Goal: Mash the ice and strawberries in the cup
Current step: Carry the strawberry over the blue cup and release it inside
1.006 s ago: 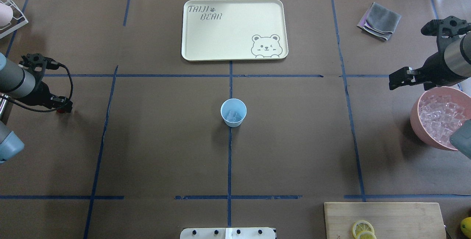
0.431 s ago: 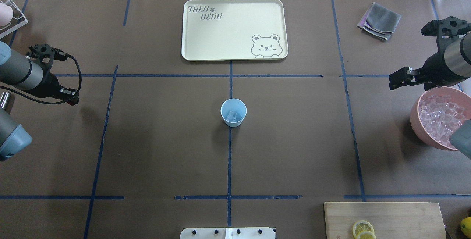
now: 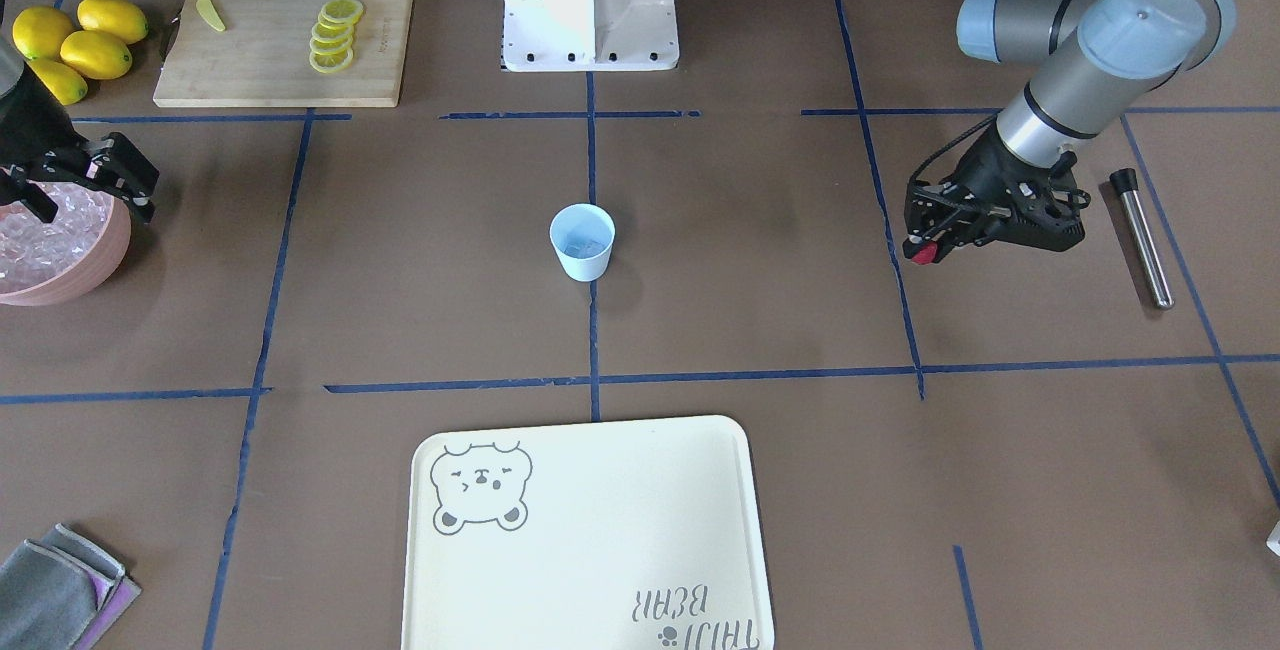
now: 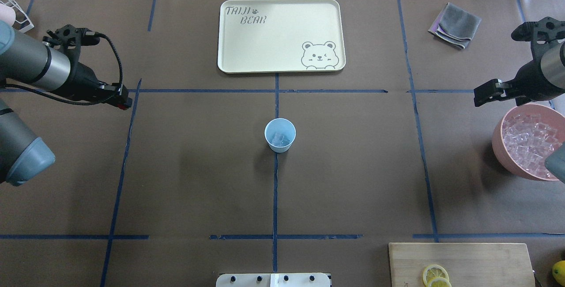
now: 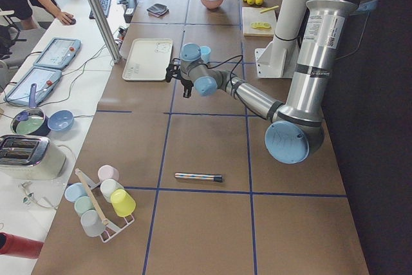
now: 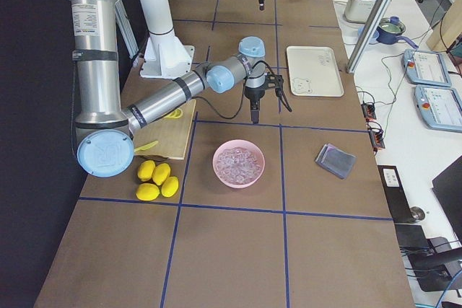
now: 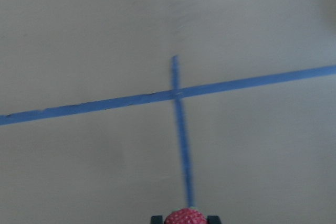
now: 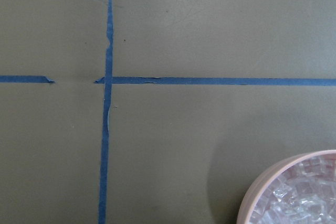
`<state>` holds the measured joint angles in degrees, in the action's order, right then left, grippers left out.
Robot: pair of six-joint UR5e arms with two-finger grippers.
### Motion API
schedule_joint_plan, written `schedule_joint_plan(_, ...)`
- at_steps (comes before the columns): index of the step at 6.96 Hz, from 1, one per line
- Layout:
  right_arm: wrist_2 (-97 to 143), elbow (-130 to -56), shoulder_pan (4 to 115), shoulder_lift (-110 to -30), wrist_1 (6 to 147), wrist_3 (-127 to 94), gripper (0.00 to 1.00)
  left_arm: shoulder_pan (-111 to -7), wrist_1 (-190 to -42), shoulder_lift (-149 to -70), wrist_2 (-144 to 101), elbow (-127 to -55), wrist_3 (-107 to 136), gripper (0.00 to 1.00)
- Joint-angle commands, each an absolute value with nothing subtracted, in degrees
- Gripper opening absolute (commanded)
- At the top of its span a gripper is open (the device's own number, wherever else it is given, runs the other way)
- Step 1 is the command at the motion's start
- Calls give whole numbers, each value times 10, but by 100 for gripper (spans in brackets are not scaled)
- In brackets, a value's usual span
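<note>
Step in hand, as judged: the strawberry is to be carried to the cup and dropped in.

The strawberry is clamped between the fingertips of the left gripper and held above the table, well to the left of the cup. The cup is stood upright at the table centre on the middle tape line, with ice in its bottom. The right gripper is hung just beside the pink bowl of ice cubes. Its fingers are wide apart.

To be done well:
- The gripper should be centred over the cup mouth before release and kept above the rim, so the light cup is not knocked.
- Release should be made low, since the small berry could bounce off the ice.

The metal rod lying beside the left arm is presumably needed afterwards for mashing. The cup would likely need to be steadied by the right gripper then.
</note>
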<state>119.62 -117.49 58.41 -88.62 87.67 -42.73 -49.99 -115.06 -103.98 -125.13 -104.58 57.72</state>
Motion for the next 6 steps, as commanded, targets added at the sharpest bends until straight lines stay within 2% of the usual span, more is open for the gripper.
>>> schedule_joint_plan(1, 1203, -1158, 605, -889, 877, -385, 100, -419, -1150, -1135, -1261, -1049, 727, 0)
schedule_joint_plan(3, 1203, -1145, 611, -889, 877, -364, 100, -355, -1149, -1214, -1177, -1014, 791, 0)
schedule_joint_plan(4, 1204, -1143, 611, -889, 877, -364, 100, -338, -1149, -1263, -1139, -974, 807, 0)
schedule_joint_plan(6, 1207, -1143, 611, -889, 877, -364, 100, -325, -1150, -1302, -1122, -927, 807, 0)
